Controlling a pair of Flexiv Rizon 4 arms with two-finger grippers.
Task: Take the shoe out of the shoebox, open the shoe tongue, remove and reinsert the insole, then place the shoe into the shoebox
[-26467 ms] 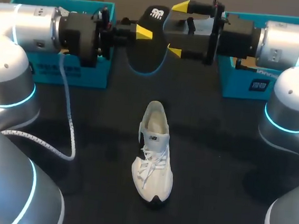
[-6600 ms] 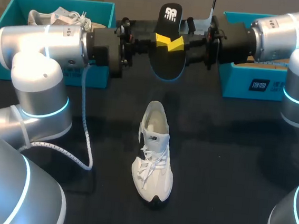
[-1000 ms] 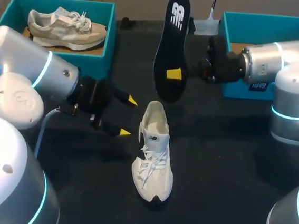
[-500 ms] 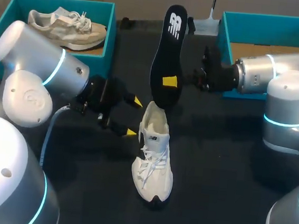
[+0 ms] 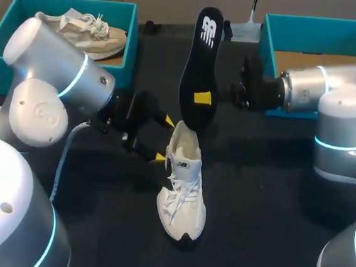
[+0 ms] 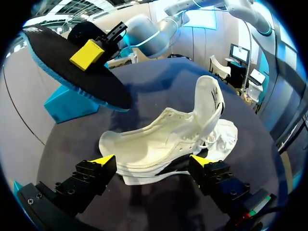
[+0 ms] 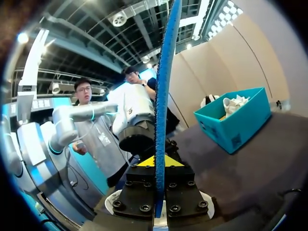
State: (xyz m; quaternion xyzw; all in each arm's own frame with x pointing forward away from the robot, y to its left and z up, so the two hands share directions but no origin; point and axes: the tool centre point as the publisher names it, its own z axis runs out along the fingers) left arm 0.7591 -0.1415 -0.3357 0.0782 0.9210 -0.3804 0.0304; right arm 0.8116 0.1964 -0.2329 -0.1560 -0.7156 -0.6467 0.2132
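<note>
Overhead, we show the right hand closed on a black foam insole with a blue edge. One yellow-tipped finger presses each flat face, on the lower half of its length. In the right wrist view the insole appears edge-on as a thin blue line rising from between that hand's fingers.

The insole's long axis stands steeply upright, with the printed end high and far and the plain rounded end low. The low end hangs just above, and apart from, the heel collar of a white mesh lace-up sneaker. The sneaker rests on its sole on the black tabletop, heel far and toe near, so the two long axes meet at the shoe's mouth.

The left hand comes in from the left and is the nearer of the two to the sneaker. It is spread wide and holds nothing. In its own view the fingers flank the sneaker's heel end without clear contact, the stiff tongue stands lifted, and the insole hovers ahead.

We judge that reinsertion calls for the low end to drop into the mouth and slide toward the toe. The flexible foam may buckle against the soft collar.

Two teal cardboard shoeboxes sit far back. The left one holds a second pale sneaker; the right one shows a bare brown floor.
</note>
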